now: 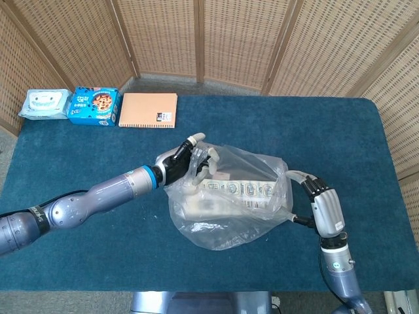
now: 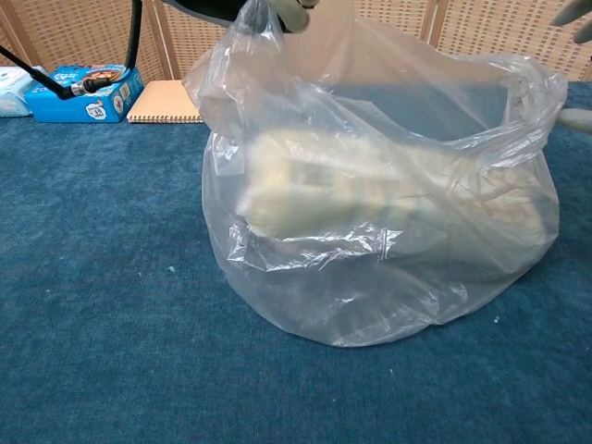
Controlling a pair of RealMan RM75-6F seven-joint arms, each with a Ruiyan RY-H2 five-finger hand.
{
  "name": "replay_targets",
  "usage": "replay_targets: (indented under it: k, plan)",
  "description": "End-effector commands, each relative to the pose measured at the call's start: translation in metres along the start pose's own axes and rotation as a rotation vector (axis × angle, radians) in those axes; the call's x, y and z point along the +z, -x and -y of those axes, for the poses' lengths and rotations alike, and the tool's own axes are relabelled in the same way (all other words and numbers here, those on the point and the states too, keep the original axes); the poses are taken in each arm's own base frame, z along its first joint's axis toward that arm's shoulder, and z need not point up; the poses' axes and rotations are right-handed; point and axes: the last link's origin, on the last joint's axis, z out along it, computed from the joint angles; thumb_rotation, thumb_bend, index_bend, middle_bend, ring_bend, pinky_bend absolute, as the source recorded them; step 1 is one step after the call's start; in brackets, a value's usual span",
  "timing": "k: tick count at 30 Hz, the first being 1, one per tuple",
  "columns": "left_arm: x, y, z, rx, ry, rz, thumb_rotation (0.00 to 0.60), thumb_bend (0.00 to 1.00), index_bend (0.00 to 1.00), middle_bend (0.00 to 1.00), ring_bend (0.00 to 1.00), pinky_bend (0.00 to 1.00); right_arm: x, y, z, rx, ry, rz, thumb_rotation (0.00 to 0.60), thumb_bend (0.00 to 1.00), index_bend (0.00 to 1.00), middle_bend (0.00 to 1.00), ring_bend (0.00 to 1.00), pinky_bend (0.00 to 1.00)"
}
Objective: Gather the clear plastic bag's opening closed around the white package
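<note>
A clear plastic bag (image 1: 222, 226) lies on the blue table with a white package (image 1: 239, 191) inside it. My left hand (image 1: 185, 162) grips the bag's rim at its upper left and holds it raised. My right hand (image 1: 322, 203) stands at the bag's right side, fingers apart and curved toward the plastic, with nothing held. In the chest view the bag (image 2: 370, 305) fills the middle of the frame and the package (image 2: 324, 180) shows blurred through it. The left hand (image 2: 277, 9) shows at the top edge on the rim, and right fingertips (image 2: 575, 118) show at the far right.
At the table's far left edge lie a wet-wipes pack (image 1: 44, 103), a blue snack box (image 1: 93, 104) and an orange notebook (image 1: 148, 109). A wicker screen (image 1: 236, 39) stands behind the table.
</note>
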Motion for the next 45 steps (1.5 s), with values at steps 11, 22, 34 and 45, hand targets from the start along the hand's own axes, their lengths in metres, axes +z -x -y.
replay_targets:
  k: [11, 22, 34, 45]
  plan:
    - [0.010, 0.000, 0.012, -0.078, 0.014, 0.100, 0.000, 0.36, 0.47, 0.63, 0.68, 0.71, 0.005, 0.008, 0.006, 0.055, 0.022, 0.001, 0.600, 0.13, 0.25, 0.29, 0.32, 0.33]
    - [0.002, -0.005, 0.003, -0.310, 0.132, 0.183, 0.000, 0.30, 0.46, 0.62, 0.63, 0.62, 0.006, 0.011, 0.003, 0.053, 0.035, 0.023, 0.600, 0.13, 0.25, 0.29, 0.32, 0.33]
    - [-0.015, -0.004, -0.019, -0.278, 0.199, 0.224, 0.000, 0.30, 0.45, 0.61, 0.62, 0.62, 0.011, 0.013, 0.003, 0.079, 0.033, 0.019, 0.600, 0.13, 0.25, 0.29, 0.32, 0.33]
    - [-0.018, -0.010, -0.006, -0.278, 0.170, 0.201, 0.000, 0.29, 0.45, 0.59, 0.60, 0.62, 0.019, 0.009, 0.013, 0.166, 0.028, -0.025, 0.600, 0.13, 0.25, 0.29, 0.32, 0.32]
